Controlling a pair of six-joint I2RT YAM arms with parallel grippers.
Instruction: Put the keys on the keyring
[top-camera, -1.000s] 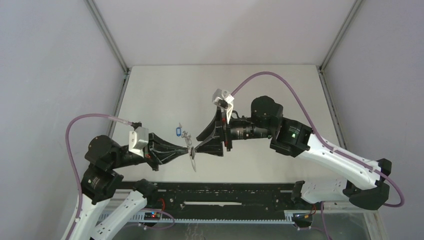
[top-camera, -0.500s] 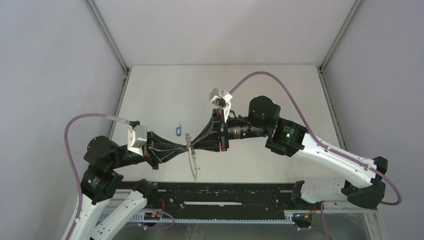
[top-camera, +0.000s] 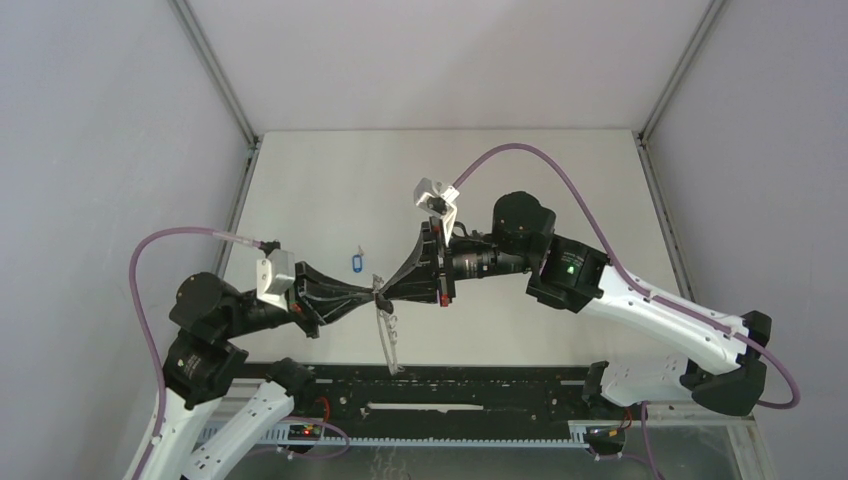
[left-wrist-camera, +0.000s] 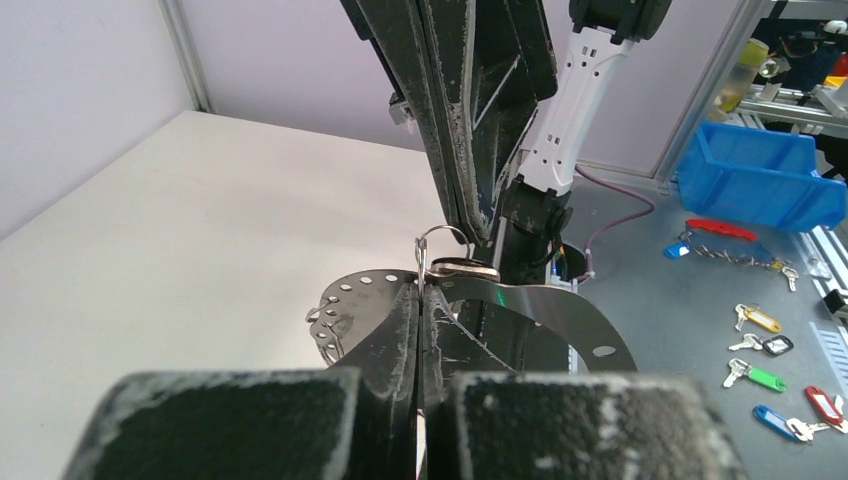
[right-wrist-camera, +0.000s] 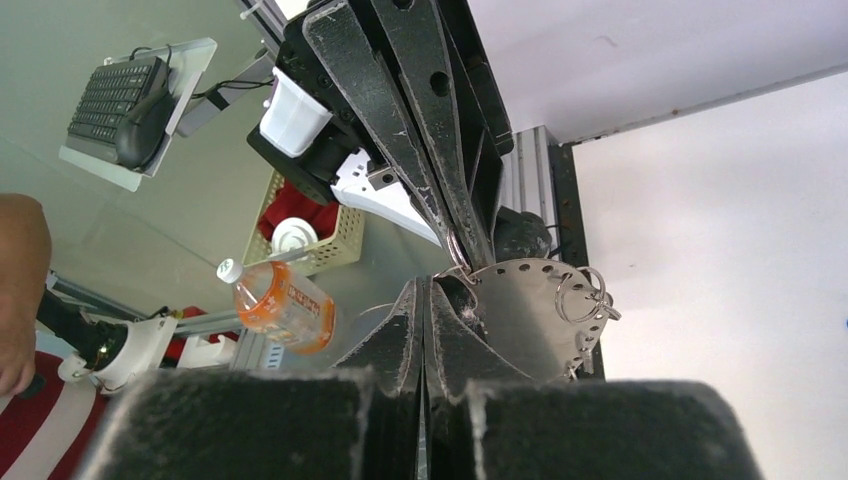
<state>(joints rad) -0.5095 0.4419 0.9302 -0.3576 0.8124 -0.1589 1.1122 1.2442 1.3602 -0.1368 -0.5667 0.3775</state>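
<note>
Early stage, I'd judge: blue key (top-camera: 355, 262) lies loose on the surface (top-camera: 330, 190), not threaded; black key not made out. L pincer (top-camera: 372, 296) is pressed together on the keyring (top-camera: 388, 335), which hangs below it, over the surface; R pincer (top-camera: 388, 291) also pressed together, tip to tip w/ L at a small ring (left-wrist-camera: 440, 245); can't tell what it pinches. Left to do: 2 keys onto ring. Off the surface: blue bin (left-wrist-camera: 760, 185), bottle (right-wrist-camera: 280, 300); only the crowded tips obstruct.
</note>
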